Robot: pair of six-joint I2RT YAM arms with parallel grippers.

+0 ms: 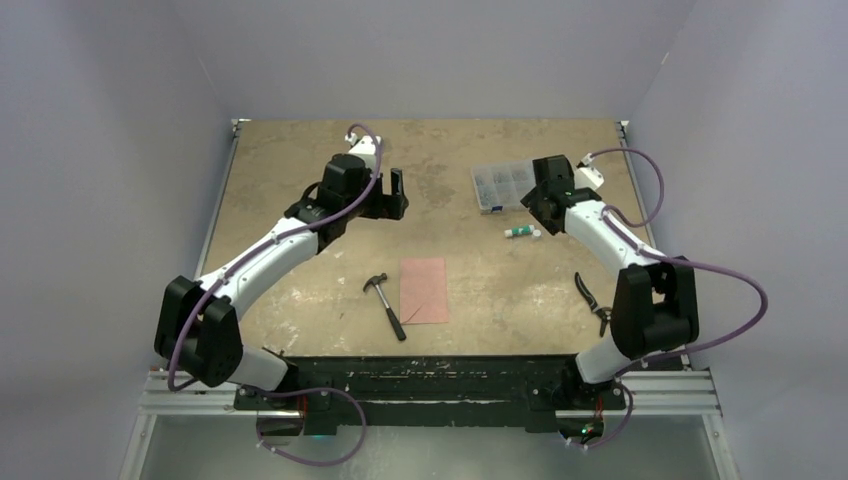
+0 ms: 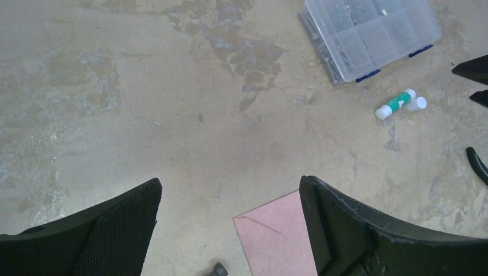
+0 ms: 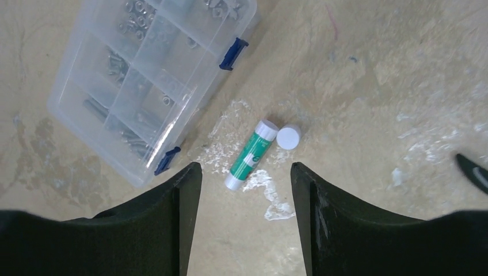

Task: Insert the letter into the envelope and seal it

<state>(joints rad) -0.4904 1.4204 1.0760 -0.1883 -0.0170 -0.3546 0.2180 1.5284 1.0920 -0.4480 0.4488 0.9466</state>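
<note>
Envelope (image 1: 424, 290) is found flat toward the near edge, long axis running near to far; no separate letter is seen. Left gripper (image 2: 230, 181), spread wide and empty, is judged nearer; right gripper (image 3: 246, 167), parted and empty, is poised over glue stick (image 3: 248, 154)

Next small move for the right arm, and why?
Probably lower the right gripper onto the glue stick: its fingers stand open above it, the cap lies off beside it, and the envelope lies flat and unheld near the hammer.
</note>
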